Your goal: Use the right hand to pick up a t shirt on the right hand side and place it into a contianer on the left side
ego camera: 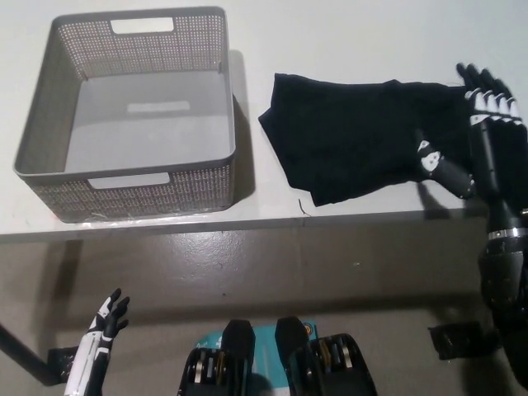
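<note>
Reaching in from the lower right of the frame, the robot's black right hand (478, 124) hovers over the right end of a black t-shirt (363, 136), its fingers spread apart and pointing toward the top of the frame, the thumb angled out to the left; it holds nothing. Whether the hand touches the cloth cannot be told, since black lies on black there. The t-shirt lies crumpled and roughly flat at the centre right of the frame, on a white table (330, 33), its lower edge near the table's front edge. At the upper left of the frame sits a grey perforated basket (132, 190) with cut-out handles, standing on the same table just beside the shirt's left end but apart from it. Below the table's front edge, a brownish floor (289, 264) fills the lower half of the frame. At the lower left corner, the white left hand (103, 323) rests low, well apart from the table, fingers loosely apart and holding nothing.
</note>
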You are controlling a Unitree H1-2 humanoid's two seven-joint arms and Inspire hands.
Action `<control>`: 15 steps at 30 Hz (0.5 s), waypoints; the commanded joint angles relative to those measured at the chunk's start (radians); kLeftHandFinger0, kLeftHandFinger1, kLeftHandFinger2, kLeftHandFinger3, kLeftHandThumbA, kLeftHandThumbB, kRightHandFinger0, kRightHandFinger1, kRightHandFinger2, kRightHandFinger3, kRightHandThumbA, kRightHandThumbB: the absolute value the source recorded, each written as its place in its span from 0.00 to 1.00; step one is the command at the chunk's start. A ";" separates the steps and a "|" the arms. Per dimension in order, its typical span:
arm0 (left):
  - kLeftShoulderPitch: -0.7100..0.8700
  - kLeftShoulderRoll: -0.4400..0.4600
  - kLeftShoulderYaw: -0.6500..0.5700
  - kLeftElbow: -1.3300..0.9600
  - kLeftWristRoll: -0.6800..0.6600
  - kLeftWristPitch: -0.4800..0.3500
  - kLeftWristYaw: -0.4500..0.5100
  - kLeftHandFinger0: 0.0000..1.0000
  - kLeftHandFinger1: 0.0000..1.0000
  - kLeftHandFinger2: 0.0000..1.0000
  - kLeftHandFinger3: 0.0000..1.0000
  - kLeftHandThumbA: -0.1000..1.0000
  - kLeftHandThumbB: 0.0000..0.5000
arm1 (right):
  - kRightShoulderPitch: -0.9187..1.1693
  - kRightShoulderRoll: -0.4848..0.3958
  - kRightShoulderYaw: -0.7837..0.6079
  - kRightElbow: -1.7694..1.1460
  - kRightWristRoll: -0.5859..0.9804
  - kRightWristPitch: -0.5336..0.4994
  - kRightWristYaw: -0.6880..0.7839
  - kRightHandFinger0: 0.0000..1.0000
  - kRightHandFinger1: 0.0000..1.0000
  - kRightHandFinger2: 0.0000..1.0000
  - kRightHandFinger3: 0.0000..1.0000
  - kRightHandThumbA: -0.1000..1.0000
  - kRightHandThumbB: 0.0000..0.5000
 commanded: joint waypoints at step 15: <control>-0.015 0.022 0.000 -0.013 -0.006 -0.029 -0.015 1.00 1.00 0.99 1.00 1.00 0.53 | -0.012 -0.069 0.082 -0.027 -0.027 0.060 0.153 1.00 1.00 1.00 1.00 0.82 1.00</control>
